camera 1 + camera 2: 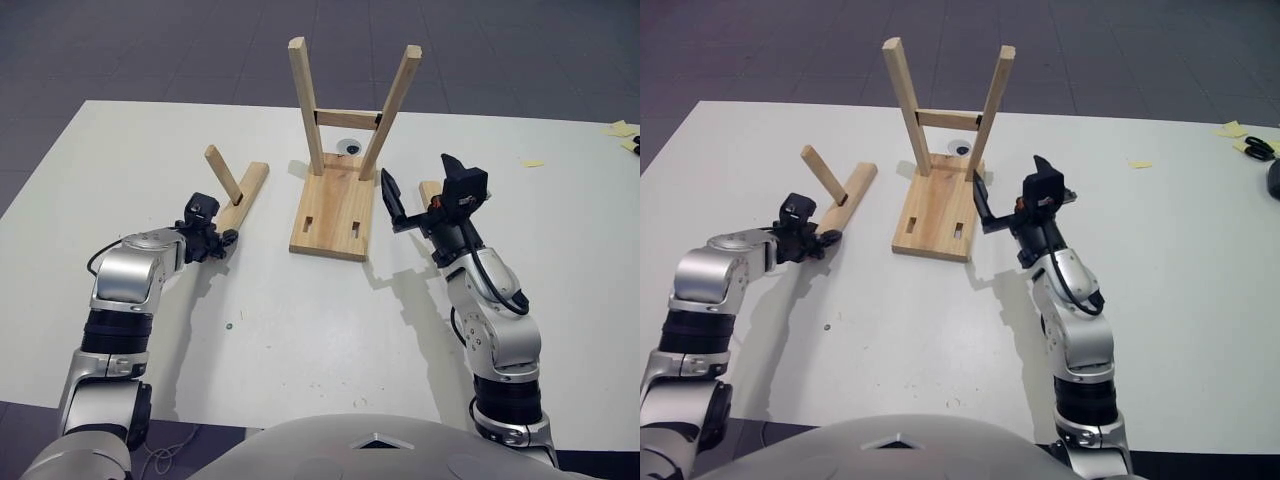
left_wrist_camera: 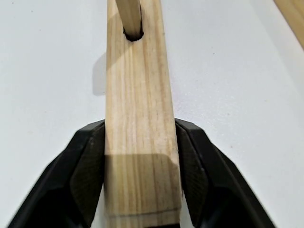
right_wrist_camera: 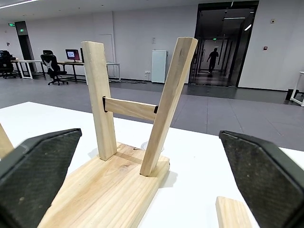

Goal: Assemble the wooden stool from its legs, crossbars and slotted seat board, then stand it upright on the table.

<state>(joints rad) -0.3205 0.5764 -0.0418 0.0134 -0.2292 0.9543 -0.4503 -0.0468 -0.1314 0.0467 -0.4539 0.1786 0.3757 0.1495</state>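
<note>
Table: We see one white table (image 1: 300, 330), which bears every wooden part.
Left pincer: Our left gripper (image 1: 222, 240) is clenched on the near end of the loose leg (image 1: 245, 195), with one finger (image 2: 90, 161) pressed against each side of the wood.
Right pincer: Our right gripper (image 1: 418, 178) is released and grasps nothing. Its two pads are spread wide above the table, just right of the seat board.
Loose legs: We count two. The loose leg lies flat on the table, left of the seat board and apart from it. Of the second leg (image 3: 232, 213) we see only an end, lying on the table under the right gripper.
Crossbars: We count two. The short crossbar (image 1: 223, 172) is plugged into a hole in the loose leg and sticks up at a tilt. The joining crossbar (image 1: 346, 119) spans the gap between the upright legs.
Seat board: There is one seat board (image 1: 330, 215), lying flat mid-table between the two arms.
Empty slots: We count two in the near half of the board, the left slot (image 1: 310, 222) and the right slot (image 1: 357, 229).
Upright legs: We count two, the left upright leg (image 1: 306, 105) and the right upright leg (image 1: 392, 110). Both are seated in the far end of the board and splay apart toward their tops.
Legs in all: We count four.
Round object: One small round object (image 1: 348, 148) lies on the table just behind the board, and we cannot tell what it is.
Paper slips: We count three yellow slips on the far right of the table, the nearest slip (image 1: 533, 162) lying apart from the other two.
</note>
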